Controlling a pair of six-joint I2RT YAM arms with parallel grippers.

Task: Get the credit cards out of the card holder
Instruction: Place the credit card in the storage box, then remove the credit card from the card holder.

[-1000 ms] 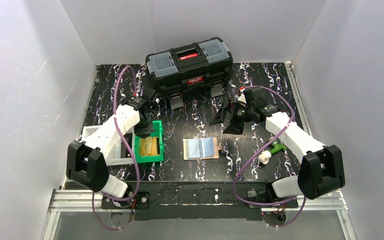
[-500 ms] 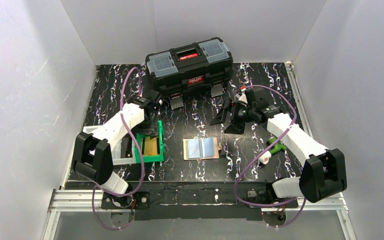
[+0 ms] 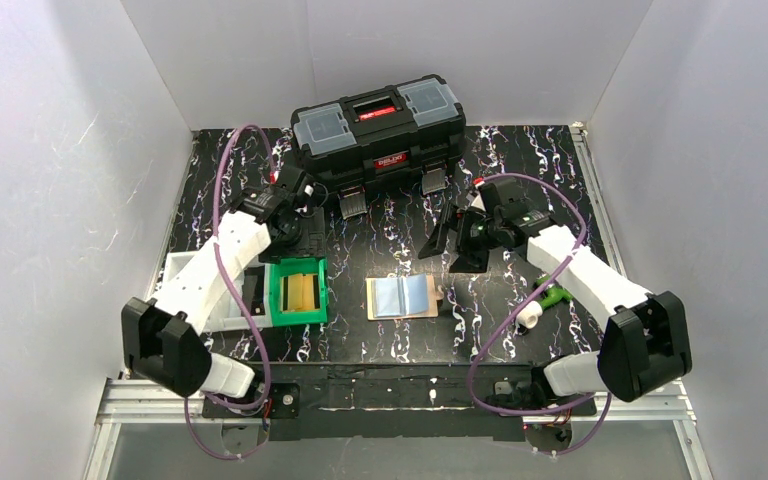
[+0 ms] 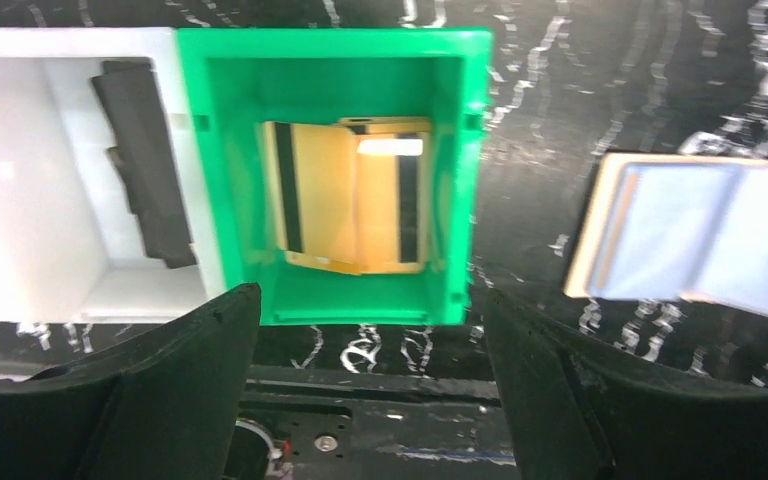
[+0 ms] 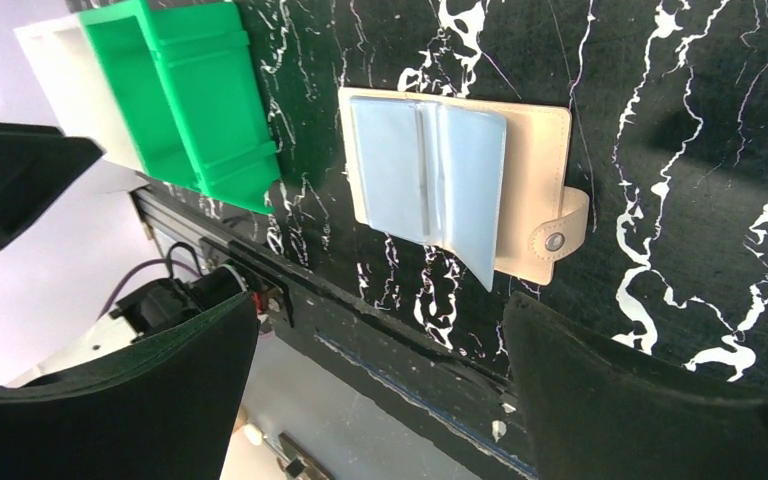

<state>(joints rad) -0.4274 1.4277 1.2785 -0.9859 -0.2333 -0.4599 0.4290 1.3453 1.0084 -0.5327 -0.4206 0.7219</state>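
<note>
Card holder lies open mid-table, nearer my right arm, snap tab on its right edge. Light blue panels face up inside; I can't tell whether they're cards or sleeves. Two gold cards with black stripes overlap in the green bin, left of the holder and well apart from it. White tray touches the bin's left wall. Left gripper hangs spread wide and empty just behind the bin. Right gripper hangs spread and empty behind the holder.
</note>
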